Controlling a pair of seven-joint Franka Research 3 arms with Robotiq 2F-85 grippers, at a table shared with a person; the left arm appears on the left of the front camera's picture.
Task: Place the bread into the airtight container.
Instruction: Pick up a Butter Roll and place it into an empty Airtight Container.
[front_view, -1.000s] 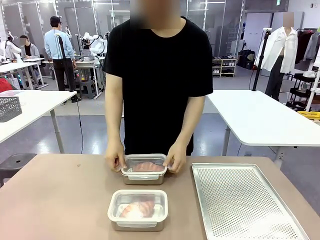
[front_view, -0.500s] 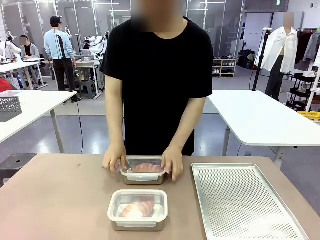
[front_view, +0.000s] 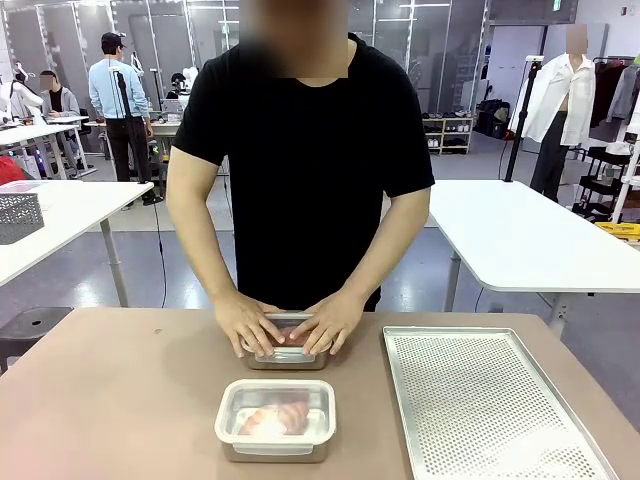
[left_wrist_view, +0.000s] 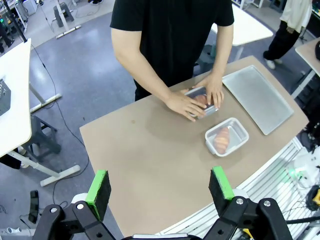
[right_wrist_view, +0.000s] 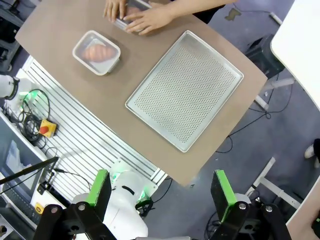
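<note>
A clear-lidded airtight container (front_view: 275, 452) stands near the table's front edge with a golden bread (front_view: 275, 417) inside it. Behind it is a second container (front_view: 287, 358), and a person presses both hands (front_view: 330, 322) flat on its lid, hiding most of what is in it. In the left wrist view my left gripper (left_wrist_view: 159, 185) hangs open high above the table, far from the near container (left_wrist_view: 242, 131) and its bread (left_wrist_view: 221, 139). My right gripper (right_wrist_view: 161, 189) is also open, high over the table's right end, with the bread (right_wrist_view: 98, 52) far off.
A perforated metal baking tray (front_view: 490, 400) lies on the right side of the table, also seen as the tray (right_wrist_view: 185, 95) from above. The person stands close against the far edge. Bare tabletop (front_view: 110, 400) spreads to the left of the containers.
The person's hands moved from the sides of the far container onto its lid, and the person has leaned in over it. The near container and the grippers have not moved.
</note>
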